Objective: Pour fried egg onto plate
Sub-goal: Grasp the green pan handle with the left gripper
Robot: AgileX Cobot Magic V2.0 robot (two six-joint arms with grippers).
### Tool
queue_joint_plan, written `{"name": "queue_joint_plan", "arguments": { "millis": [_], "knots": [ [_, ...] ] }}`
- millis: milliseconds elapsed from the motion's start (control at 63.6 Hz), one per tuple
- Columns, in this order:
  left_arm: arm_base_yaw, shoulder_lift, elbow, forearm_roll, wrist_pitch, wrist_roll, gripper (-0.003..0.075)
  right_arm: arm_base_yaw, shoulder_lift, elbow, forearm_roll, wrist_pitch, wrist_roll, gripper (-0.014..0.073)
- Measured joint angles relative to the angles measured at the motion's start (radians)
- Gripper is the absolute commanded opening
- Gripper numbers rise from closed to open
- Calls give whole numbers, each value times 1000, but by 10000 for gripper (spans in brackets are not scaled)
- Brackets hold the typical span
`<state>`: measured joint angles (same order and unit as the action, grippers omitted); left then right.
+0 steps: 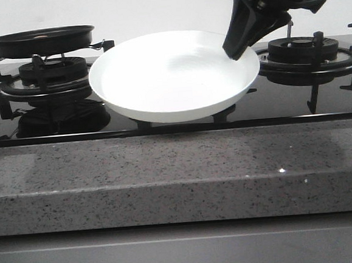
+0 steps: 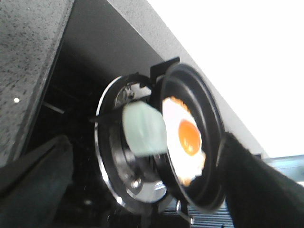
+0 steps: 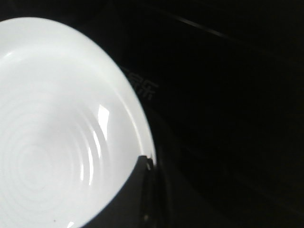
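Only the left wrist view shows the fried egg (image 2: 184,142) in the pan (image 2: 209,137).

Plate (image 1: 172,77): wide, shallow, round, glossy white, raised rim, faint concentric rings in the well. Held clear of the black hob, approx. centre between the two burners, tilted slightly w/ front edge down; rim gripped at its right side. Well is bare.

Fried egg (image 2: 184,140): flat, irregular white w/ browned edges, orange yolk approx. centre. Lies in black frying pan on left burner, well apart from plate.
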<state>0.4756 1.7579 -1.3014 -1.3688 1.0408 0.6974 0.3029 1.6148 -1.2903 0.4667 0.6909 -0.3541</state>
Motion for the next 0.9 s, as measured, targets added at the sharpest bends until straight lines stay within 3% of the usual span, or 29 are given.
{"name": "queue_joint_plan", "arguments": {
  "millis": [472, 896],
  "knots": [
    [-103, 127, -120, -46, 5, 5, 593, 0, 0, 0, 0, 0, 0, -68],
    [-103, 132, -125, -50, 5, 5, 223, 0, 0, 0, 0, 0, 0, -68]
  ]
}}
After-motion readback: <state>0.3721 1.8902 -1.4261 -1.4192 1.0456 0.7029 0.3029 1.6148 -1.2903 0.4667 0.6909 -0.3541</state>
